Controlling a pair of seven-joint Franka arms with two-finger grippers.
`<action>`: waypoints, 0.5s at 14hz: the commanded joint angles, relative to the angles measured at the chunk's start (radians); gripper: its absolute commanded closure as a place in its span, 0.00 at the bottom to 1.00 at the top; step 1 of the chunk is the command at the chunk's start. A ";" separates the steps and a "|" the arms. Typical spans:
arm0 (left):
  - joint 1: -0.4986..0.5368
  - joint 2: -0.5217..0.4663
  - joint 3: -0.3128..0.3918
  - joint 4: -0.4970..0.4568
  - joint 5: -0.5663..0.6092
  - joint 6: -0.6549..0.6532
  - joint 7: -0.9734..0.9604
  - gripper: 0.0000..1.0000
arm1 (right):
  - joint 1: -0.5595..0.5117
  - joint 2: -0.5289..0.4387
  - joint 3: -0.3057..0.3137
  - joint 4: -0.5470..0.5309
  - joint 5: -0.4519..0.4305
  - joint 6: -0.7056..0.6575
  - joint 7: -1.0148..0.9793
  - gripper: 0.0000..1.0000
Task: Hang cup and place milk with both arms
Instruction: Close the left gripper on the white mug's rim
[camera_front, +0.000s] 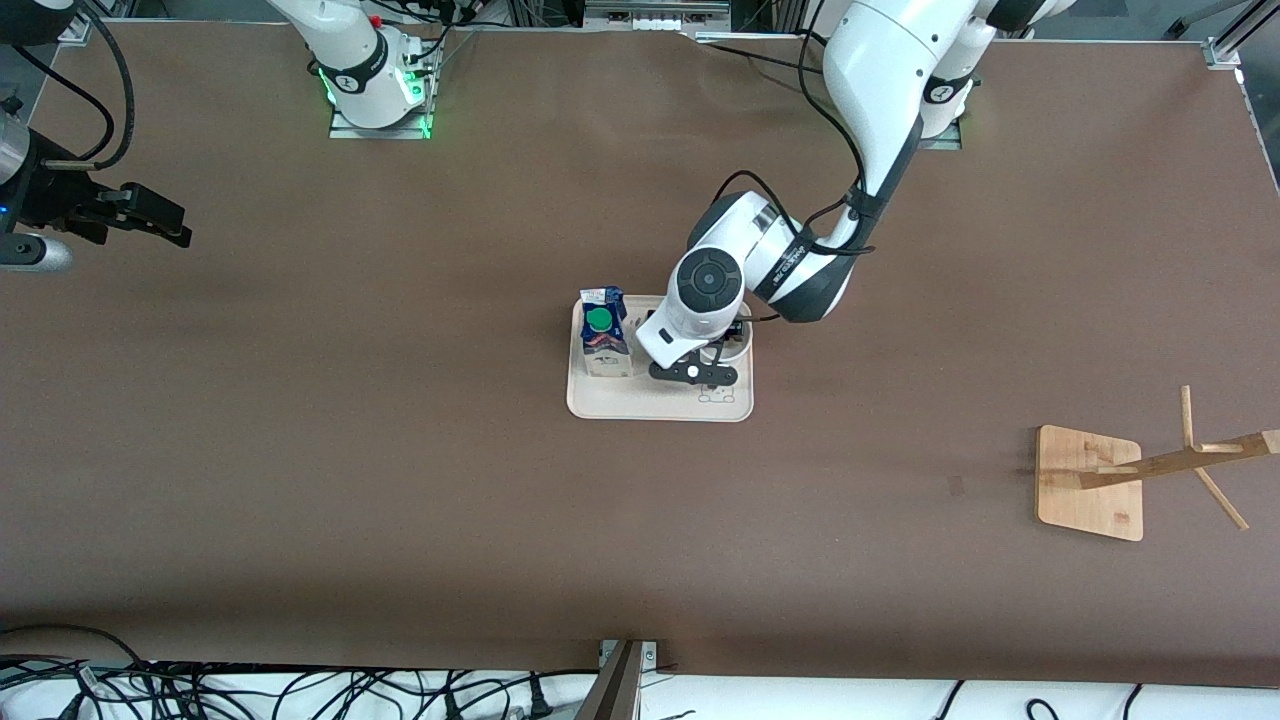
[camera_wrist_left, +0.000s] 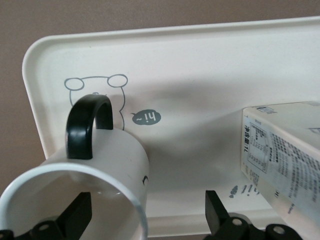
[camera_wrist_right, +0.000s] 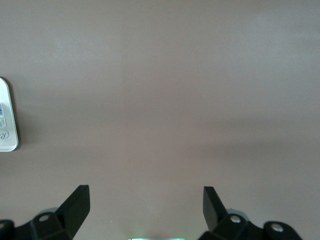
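The white cup (camera_wrist_left: 107, 167) with its black loop handle (camera_wrist_left: 87, 125) stands on the cream tray (camera_front: 660, 402). Only a bit of its rim (camera_front: 738, 349) shows under the left arm in the front view. My left gripper (camera_front: 697, 374) is open and low over the cup. In the left wrist view (camera_wrist_left: 145, 216) one finger (camera_wrist_left: 76, 215) is inside the cup and the other (camera_wrist_left: 215, 212) is outside its wall. The blue-and-white milk (camera_front: 605, 332) with a green cap stands on the same tray beside the cup (camera_wrist_left: 282, 155). My right gripper (camera_front: 150, 215) (camera_wrist_right: 145, 207) is open and empty, up over the right arm's end of the table.
A wooden cup rack (camera_front: 1092, 482) with slanted pegs (camera_front: 1215, 470) stands on the brown table toward the left arm's end, nearer to the front camera than the tray. The tray (camera_wrist_left: 200, 65) has a bear drawing. Cables lie along the table's front edge.
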 joint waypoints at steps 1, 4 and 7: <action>-0.005 0.017 0.004 0.017 0.028 0.006 -0.009 0.00 | -0.006 -0.004 0.004 0.004 -0.002 -0.010 0.005 0.00; -0.003 0.019 0.004 0.006 0.028 -0.004 -0.018 0.91 | -0.006 -0.004 0.004 0.004 -0.002 -0.010 0.003 0.00; -0.002 0.008 0.002 0.007 0.028 -0.017 -0.018 1.00 | -0.006 -0.004 0.003 0.004 -0.002 -0.010 0.001 0.00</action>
